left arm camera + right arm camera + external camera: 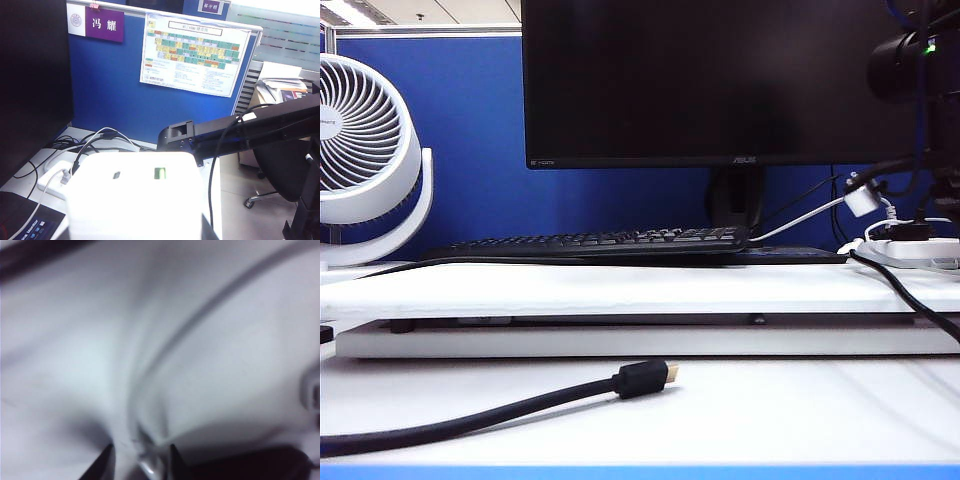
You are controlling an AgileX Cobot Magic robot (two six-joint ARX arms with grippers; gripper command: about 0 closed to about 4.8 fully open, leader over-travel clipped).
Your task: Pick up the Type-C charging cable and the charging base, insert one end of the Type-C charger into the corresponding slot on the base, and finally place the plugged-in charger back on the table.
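The charging base (135, 200), a white block with a small slot (116, 175) and a green light, fills the near part of the left wrist view. My left gripper (139, 233) is shut on it, with dark fingertips (207, 231) at its lower corners. In the exterior view a small white block (860, 200) hangs at the right above the power strip, likely the same base. The right wrist view is blurred. There my right gripper (140, 460) hovers low over the white table (75, 365), open, with the thin white Type-C charging cable (215, 305) running between its fingers.
A thick black cable with a gold plug (642, 379) lies on the front of the table. A keyboard (610, 241), monitor (720, 80) and fan (365, 150) stand on the raised shelf. A white power strip (915, 250) sits at the right. A black arm link (240, 127) crosses behind the base.
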